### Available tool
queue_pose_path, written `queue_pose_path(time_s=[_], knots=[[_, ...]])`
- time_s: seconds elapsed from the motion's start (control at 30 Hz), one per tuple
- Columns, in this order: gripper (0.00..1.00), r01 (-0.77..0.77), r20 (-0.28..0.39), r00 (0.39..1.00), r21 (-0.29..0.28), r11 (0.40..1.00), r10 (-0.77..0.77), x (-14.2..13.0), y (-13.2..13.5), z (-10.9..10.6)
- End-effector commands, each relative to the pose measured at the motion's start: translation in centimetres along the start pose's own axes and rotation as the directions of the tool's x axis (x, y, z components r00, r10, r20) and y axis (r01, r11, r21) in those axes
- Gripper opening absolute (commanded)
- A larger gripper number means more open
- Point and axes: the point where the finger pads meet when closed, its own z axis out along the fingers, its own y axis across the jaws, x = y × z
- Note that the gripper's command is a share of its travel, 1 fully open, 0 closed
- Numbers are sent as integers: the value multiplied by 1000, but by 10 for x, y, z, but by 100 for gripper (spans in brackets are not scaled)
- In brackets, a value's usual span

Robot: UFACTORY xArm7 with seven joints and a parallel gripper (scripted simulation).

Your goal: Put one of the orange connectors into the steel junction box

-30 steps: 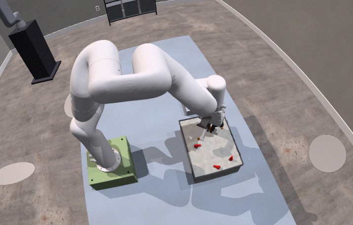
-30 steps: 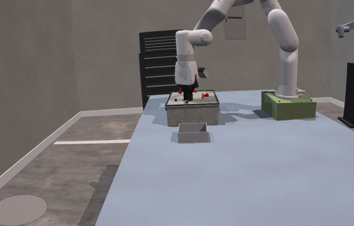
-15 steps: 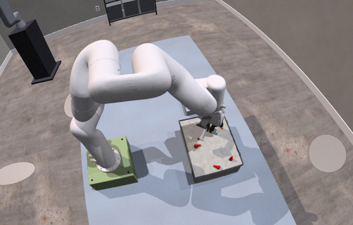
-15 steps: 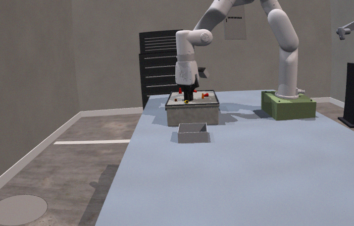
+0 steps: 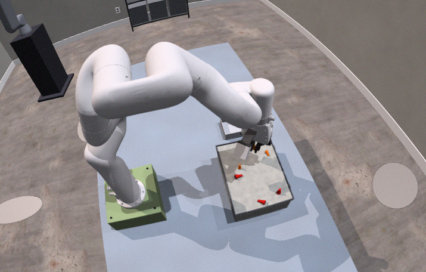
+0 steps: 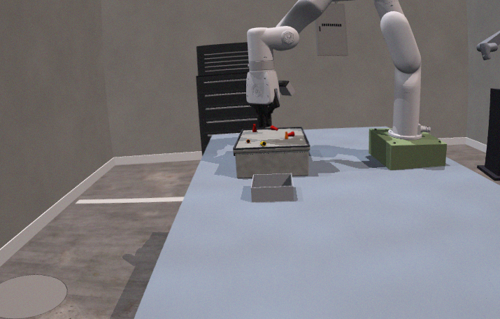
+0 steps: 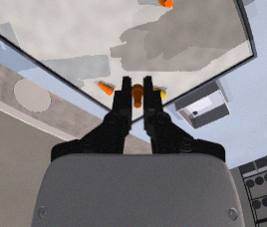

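My gripper [image 5: 255, 148] [image 6: 264, 125] [image 7: 137, 88] is shut on an orange connector [image 7: 137, 95] and holds it a little above the tool case [image 5: 256, 187] [image 6: 271, 163] [image 7: 77, 42], near the lid's end by the box. A second orange connector [image 5: 267, 153] [image 6: 248, 140] [image 7: 106, 88] lies on the lid near that end. A third orange connector [image 5: 239, 166] [image 6: 286, 135] [image 7: 165, 3] is farther in. The steel junction box [image 6: 272, 194] [image 7: 218, 119] stands beside the case; the arm partly hides it in the top view. No connector shows in it.
A yellow connector [image 6: 262, 143] [image 7: 162, 94] lies on the lid close to the gripper. Three red connectors are farther along the lid: one [image 5: 238, 176] [image 6: 291, 134], another [image 5: 279, 191] [image 6: 254, 127] and a third [image 5: 261, 201] [image 6: 273, 127]. The case's edge faces the box.
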Motion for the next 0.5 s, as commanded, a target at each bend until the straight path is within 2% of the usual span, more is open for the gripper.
queue_pose_path(time_s=[0.0, 0.13, 0.47], knots=[[2, 0, 3, 1000, 3, 1000, 0, -1, -1, -16], [2, 0, 3, 1000, 3, 1000, 0, -1, -1, -23], [2, 0, 3, 1000, 3, 1000, 0, -1, -1, -23]])
